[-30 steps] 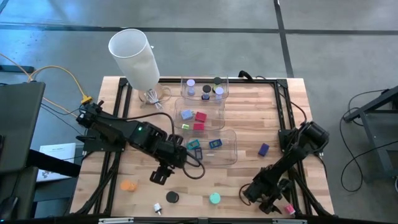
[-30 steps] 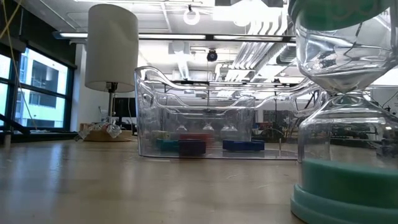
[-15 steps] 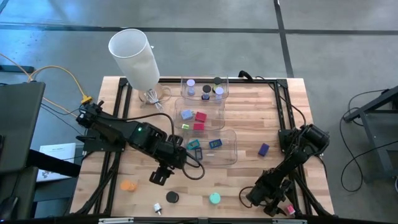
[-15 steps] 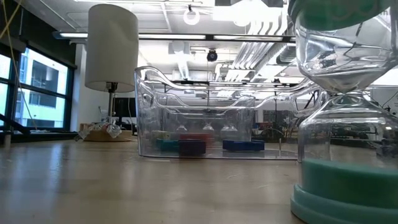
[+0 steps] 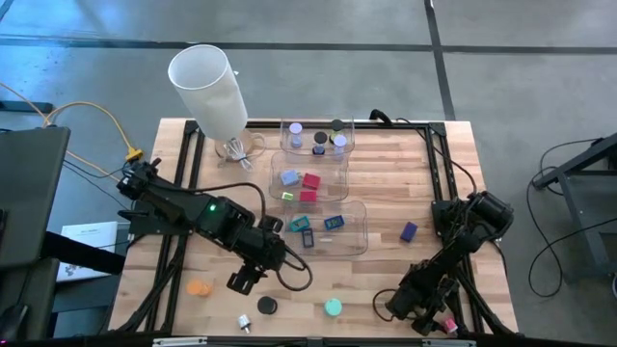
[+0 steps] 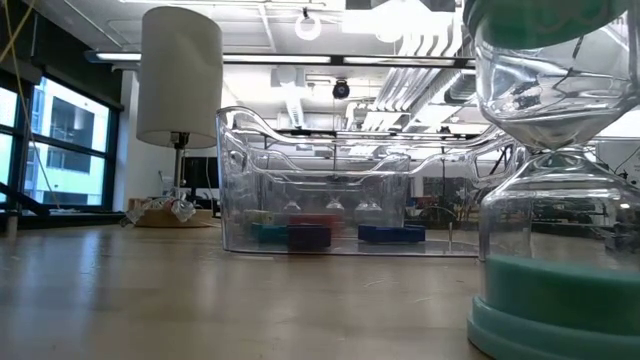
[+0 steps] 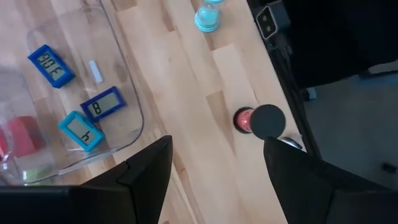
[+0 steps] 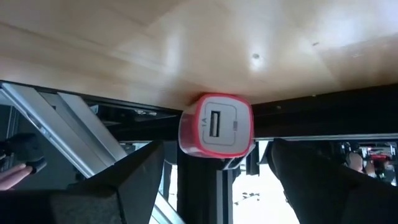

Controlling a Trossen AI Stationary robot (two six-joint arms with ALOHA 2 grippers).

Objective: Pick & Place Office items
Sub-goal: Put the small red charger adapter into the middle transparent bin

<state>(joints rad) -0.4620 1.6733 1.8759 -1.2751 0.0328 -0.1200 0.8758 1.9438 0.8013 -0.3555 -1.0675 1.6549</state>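
Note:
My left gripper (image 5: 243, 280) is open and hovers over bare wood between the orange disc (image 5: 199, 287) and the black disc (image 5: 267, 306). In its wrist view the open fingers (image 7: 217, 180) point toward the black disc (image 7: 268, 119) and a teal piece (image 7: 207, 15). My right gripper (image 5: 422, 310) is open near the table's near right corner. A pink and white block (image 8: 216, 124) lies on the wood at the table edge, just ahead of the right gripper (image 8: 217, 186) and between the lines of its fingers. This pink block (image 5: 449, 325) is untouched. A purple block (image 5: 409, 231) lies alone on the wood.
Three clear bins (image 5: 328, 226), (image 5: 308, 178), (image 5: 317, 138) stand mid-table holding blue, teal, red and lavender pieces. A tall white cylinder (image 5: 207, 87) stands at the far left corner. A teal hourglass-like piece (image 6: 545, 200) fills the low view's right. Black frame rails run along both table sides.
My left gripper has moved a little toward the table's near edge, staying open. My right gripper has shifted slightly toward the pink block at the near right corner. No item has moved.

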